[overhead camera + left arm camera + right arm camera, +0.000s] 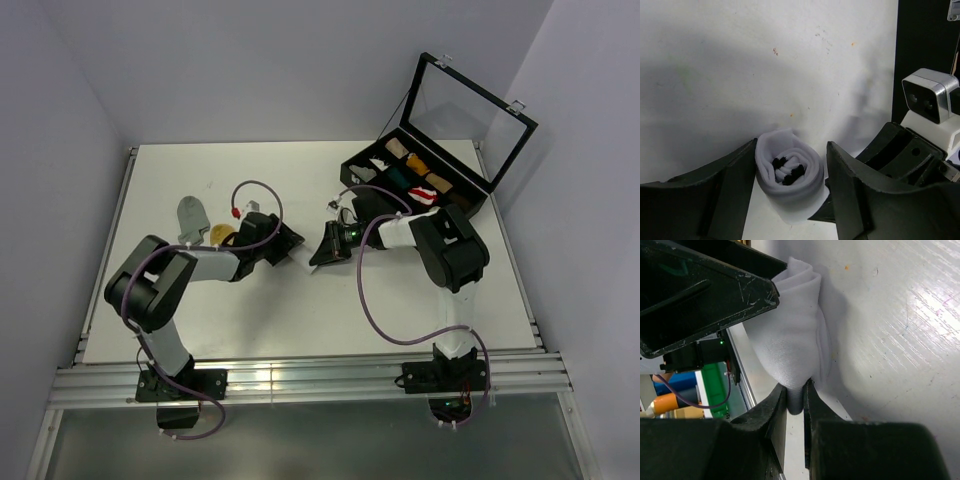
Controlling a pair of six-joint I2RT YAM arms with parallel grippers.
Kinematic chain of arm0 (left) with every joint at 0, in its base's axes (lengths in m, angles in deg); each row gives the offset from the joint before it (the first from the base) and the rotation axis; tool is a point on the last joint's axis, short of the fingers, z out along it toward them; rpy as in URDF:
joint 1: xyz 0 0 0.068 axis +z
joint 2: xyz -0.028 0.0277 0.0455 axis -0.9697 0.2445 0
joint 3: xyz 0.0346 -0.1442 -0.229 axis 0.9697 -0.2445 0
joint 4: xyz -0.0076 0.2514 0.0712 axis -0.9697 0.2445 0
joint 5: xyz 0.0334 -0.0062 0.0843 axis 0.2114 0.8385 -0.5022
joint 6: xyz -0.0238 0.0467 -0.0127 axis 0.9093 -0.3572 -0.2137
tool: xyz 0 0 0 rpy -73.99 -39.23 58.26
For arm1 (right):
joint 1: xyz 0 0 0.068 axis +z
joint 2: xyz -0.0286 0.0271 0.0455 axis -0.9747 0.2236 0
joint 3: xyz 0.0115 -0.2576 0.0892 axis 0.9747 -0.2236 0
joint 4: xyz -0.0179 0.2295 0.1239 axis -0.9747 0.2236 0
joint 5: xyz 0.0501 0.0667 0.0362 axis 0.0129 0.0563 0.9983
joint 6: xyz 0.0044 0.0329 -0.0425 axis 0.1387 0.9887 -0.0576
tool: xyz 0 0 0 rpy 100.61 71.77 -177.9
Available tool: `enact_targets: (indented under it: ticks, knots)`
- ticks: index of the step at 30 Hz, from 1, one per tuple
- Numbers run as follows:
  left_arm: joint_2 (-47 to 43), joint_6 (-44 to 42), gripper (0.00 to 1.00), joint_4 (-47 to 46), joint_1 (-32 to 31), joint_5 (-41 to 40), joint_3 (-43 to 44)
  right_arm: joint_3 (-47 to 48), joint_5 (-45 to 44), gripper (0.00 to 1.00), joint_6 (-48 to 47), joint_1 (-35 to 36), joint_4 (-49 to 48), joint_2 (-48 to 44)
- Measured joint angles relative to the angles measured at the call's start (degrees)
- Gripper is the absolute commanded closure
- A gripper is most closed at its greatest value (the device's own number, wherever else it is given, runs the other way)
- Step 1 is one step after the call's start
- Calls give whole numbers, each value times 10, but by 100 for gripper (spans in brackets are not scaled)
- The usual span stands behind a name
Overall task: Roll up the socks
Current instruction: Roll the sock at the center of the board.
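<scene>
The white sock [302,262] lies near the middle of the bench [300,310], caught between your two arms. In the left wrist view it is wound into a tight coil [790,172], and the black cuff stripes show only as dark flecks at the heart of the spiral.

Your left gripper [790,150] straddles that coil with its jaws spread, one on each side. They sit right against the fabric, but you cannot tell whether they press on it.

Your right gripper [795,392] is clenched on the sock's loose end [790,340], with the cloth pinched thin between the two fingertips.

The grey sock [192,215] lies flat toward the far left corner. The mustard-yellow sock [222,236] is just beside it and partly hidden by your left arm.

The black case [352,166] stands at the far right corner with its glass lid [465,115] raised, and small coloured fabric rolls [415,165] fill its compartments.
</scene>
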Motion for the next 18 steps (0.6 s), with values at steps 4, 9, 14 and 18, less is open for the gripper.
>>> enact_targets:
  ticks: [4, 9, 14, 18]
  knots:
    - [19, 5, 50, -3, 0, 3, 14, 3, 2, 100, 8, -2, 2, 4]
    - [35, 8, 74, 0, 1, 4, 25, 4, 4, 100, 15, -4, 3, 7]
    - [41, 6, 97, 19, 5, -2, 39, -5, -17, 84, 13, -4, 4, -10]
    - [42, -1, 100, 59, 0, -2, 59, -27, -82, 51, -12, 9, 19, -58]
